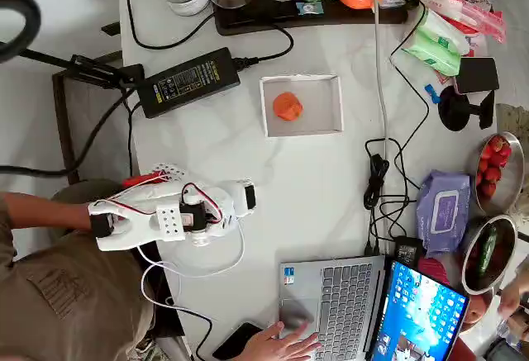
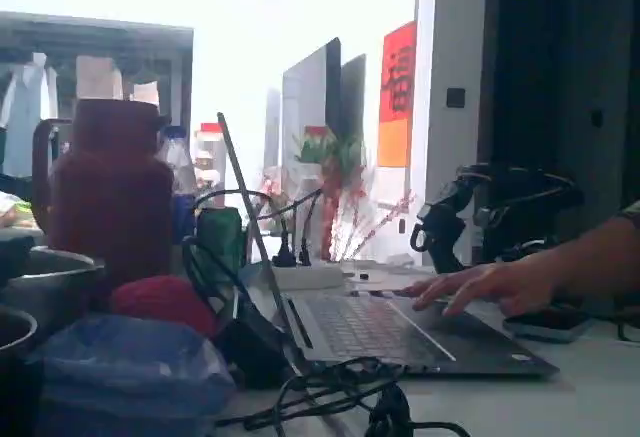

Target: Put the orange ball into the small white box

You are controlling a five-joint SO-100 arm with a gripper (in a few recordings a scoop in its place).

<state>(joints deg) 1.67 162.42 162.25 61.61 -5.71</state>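
The white counter carries everything. In the overhead view the white arm lies folded low at the picture's left, beside a person's arm, and its claw points right toward the open middle; whether its fingers are spread or pressed together I cannot tell. A laptop sits at the lower edge with a hand on it. The small white box stands up and to the right of the claw, well apart from it. The orange ball already rests inside, on the grey floor toward the box's left side, so the task looks complete.
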